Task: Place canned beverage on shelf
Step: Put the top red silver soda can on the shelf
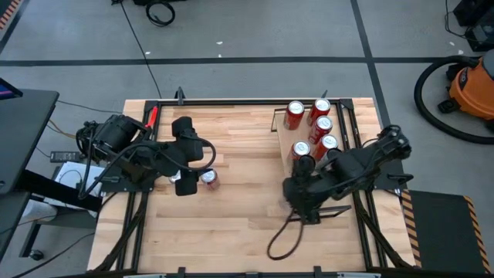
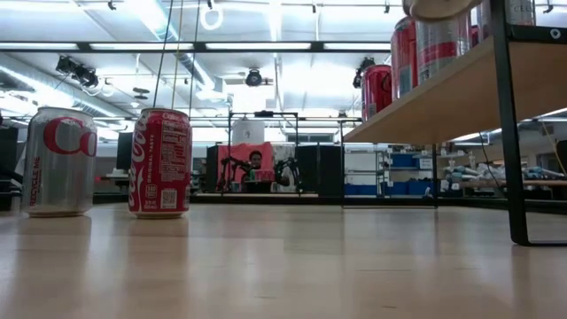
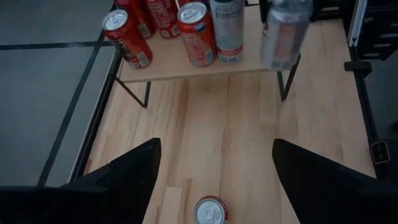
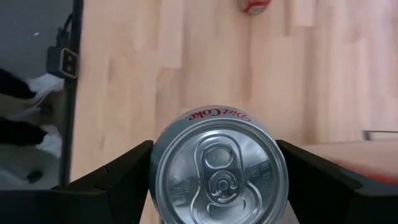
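From above, the right gripper [image 1: 303,165] is hanging at the near edge of the shelf [image 1: 282,131], where red cans [image 1: 294,114] are standing; the left gripper [image 1: 185,182] is waiting beside a can [image 1: 208,178] on the table [image 1: 239,216]. In the right wrist view, the jaws are clamping a silver Diet Coke can [image 4: 217,168]. In the left wrist view, the jaws are standing wide, holding nothing.

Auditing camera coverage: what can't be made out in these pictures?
- High view: the silver Diet Coke can in the right tool is mostly hidden under the dark arm.
- Low view: the light-wood shelf board is cut off by the right edge; its red cans overlap, uncountable.
- Left wrist view: that silver can is blurred, label unreadable.
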You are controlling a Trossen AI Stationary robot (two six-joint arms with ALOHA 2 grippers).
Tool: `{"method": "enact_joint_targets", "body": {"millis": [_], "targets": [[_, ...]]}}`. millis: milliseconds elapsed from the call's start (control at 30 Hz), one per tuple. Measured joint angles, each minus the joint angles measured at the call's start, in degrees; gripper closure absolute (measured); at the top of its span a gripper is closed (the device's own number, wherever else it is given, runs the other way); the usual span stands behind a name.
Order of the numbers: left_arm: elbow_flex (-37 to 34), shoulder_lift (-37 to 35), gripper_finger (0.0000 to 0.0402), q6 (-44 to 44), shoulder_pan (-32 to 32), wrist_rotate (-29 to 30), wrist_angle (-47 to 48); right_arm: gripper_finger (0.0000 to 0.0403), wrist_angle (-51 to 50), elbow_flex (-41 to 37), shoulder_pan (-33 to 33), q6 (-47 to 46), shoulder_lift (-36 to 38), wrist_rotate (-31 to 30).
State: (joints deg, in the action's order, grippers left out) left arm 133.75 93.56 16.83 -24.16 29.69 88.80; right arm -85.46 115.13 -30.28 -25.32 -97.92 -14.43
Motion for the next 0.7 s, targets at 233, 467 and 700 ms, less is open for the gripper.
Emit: {"method": "enact_joint_targets", "body": {"millis": [233, 467, 700], "targets": [[0.00, 0.00, 0.0084, -1.38, 0.57, 0.00, -1.14, 0.0086, -4.67, 0.00, -1.56, -3.91, 3.05, -2.46], [0.00, 0.00, 0.0084, -0.98, 0.94, 0.00, -1.11, 0.0086, -4.37, -0.95, -5.26, -5.66, 6.10, -3.54], [0.00, 0.00, 0.0084, -0.94, 1.55, 0.00, -1.07, 0.0086, -4.55, -10.56, -7.84, -10.78, 12.27, -2.58]]}}
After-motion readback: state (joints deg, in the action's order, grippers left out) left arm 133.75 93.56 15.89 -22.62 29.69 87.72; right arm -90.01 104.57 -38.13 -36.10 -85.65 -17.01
